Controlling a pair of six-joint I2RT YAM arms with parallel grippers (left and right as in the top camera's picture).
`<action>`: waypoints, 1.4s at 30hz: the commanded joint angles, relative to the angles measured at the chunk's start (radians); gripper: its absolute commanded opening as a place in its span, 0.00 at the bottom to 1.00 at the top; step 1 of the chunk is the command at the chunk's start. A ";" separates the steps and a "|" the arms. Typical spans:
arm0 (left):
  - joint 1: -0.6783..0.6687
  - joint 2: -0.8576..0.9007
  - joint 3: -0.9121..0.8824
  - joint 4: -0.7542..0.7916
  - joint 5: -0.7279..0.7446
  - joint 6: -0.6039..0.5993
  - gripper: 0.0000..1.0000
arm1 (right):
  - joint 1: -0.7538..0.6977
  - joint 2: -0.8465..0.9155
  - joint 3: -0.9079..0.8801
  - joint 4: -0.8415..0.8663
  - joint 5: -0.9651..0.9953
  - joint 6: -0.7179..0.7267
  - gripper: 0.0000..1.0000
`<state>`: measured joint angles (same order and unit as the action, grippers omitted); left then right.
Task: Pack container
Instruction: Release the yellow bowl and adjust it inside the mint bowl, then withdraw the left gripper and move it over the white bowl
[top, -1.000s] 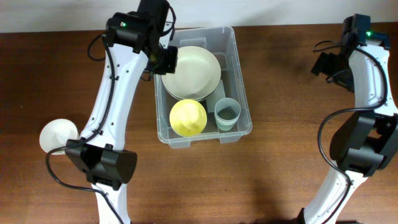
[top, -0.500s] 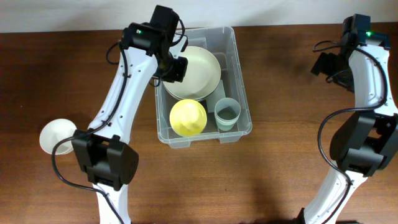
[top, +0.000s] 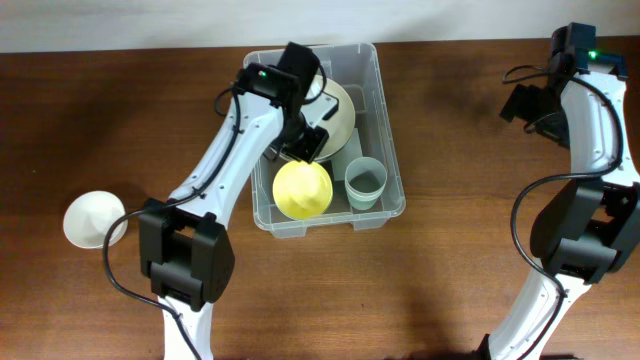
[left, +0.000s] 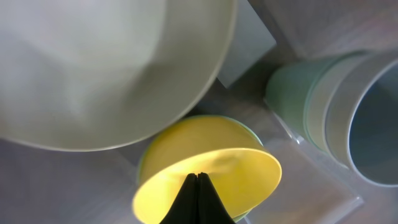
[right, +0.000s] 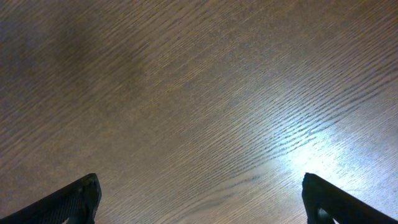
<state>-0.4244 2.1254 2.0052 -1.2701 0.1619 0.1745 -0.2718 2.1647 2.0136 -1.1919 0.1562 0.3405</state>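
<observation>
Overhead, your left arm hides part of the pale plate (top: 340, 113) inside the container (top: 392, 150). The left gripper (top: 305, 148) hangs above the container, just behind the yellow bowl (top: 302, 190).

Left wrist: its fingers (left: 189, 206) are pressed together and empty above that bowl, and the blue-green cup (left: 323, 112) is cut off at the frame edge.

Right wrist: you see only the spread fingertips of the right gripper (right: 199, 202) over the table (right: 186, 93), well right of the container.

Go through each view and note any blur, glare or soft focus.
Left wrist: the pale plate is soft and out of focus, the yellow bowl only a little crisper. Right wrist: wood grain sharp, a bright glare patch on the table. Overhead: even light, everything sharp.
</observation>
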 joint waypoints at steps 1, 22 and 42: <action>-0.002 0.006 -0.042 -0.002 0.014 0.053 0.01 | -0.005 0.000 0.003 0.001 0.005 0.005 0.99; -0.003 0.006 -0.080 0.091 0.014 0.022 0.01 | -0.005 0.000 0.003 0.001 0.005 0.005 0.99; -0.034 0.077 -0.093 0.137 0.014 0.020 0.01 | -0.005 0.000 0.003 0.001 0.005 0.005 0.99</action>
<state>-0.4465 2.1990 1.9137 -1.1393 0.1616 0.1978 -0.2718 2.1647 2.0136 -1.1919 0.1562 0.3401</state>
